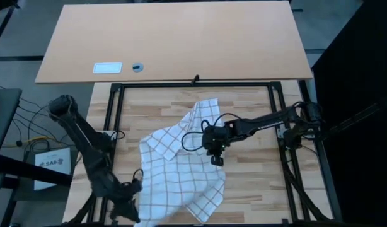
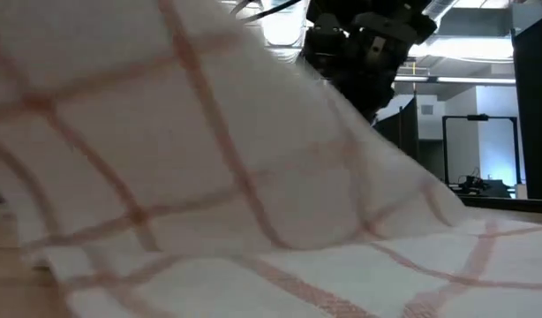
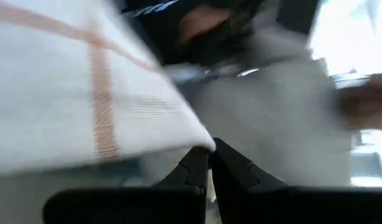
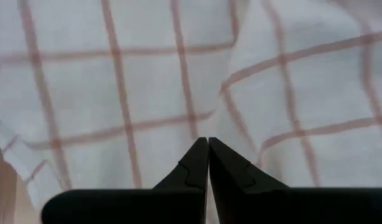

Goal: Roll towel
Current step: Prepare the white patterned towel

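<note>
Lying rumpled mid-tabletop toward the front edge, the checked towel (image 1: 181,170) looks soft, light, best taken at corners. Left gripper (image 1: 127,208) pinches its front corner; right gripper (image 1: 217,157) hovers closed, empty.

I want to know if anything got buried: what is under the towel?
The towel lies rumpled on the wooden tabletop, whose planks show all around it. The right gripper hovers above it, the left gripper at its near corner. Anything beneath the cloth is hidden.
</note>
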Motion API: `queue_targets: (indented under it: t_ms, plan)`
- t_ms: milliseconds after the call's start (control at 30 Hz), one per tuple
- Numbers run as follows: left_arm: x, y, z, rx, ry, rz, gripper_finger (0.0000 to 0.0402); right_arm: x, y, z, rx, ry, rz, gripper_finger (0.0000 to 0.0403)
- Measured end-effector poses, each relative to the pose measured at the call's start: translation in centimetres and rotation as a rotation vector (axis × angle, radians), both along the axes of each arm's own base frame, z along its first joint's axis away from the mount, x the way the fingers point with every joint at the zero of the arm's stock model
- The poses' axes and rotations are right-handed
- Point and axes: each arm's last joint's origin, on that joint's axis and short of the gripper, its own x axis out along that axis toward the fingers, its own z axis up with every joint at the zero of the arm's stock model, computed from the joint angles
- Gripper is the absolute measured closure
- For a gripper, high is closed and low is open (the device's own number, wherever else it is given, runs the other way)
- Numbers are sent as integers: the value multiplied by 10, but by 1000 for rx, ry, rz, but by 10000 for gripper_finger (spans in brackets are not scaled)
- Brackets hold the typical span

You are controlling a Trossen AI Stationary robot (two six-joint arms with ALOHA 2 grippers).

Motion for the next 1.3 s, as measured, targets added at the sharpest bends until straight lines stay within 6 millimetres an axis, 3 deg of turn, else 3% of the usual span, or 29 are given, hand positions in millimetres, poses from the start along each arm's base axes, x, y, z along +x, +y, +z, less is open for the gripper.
queue_targets:
  t_ms: [100,200,433,667,833,967,1133,1300]
  plan:
    - [-2,3,-33,183,215,36,399,2,-6,0,-2,-11,-15,403]
    - [-5,12,-51,322,346,74,389,1,-12,-3,-3,7,-30,403]
    - [-1,25,-34,306,274,118,371,-1,-10,-4,7,33,-15,403]
    - [2,32,-38,455,198,89,369,-1,-4,-4,9,29,3,403]
    - [23,72,-48,675,251,152,351,2,-6,-2,4,-13,8,403]
    - [50,112,-54,830,234,135,317,3,-6,-2,9,-12,-1,403]
    - [70,163,-59,979,245,142,268,-1,-6,-4,26,38,-32,403]
    - [89,189,-77,1005,283,98,251,-4,-2,-6,31,82,-55,403]
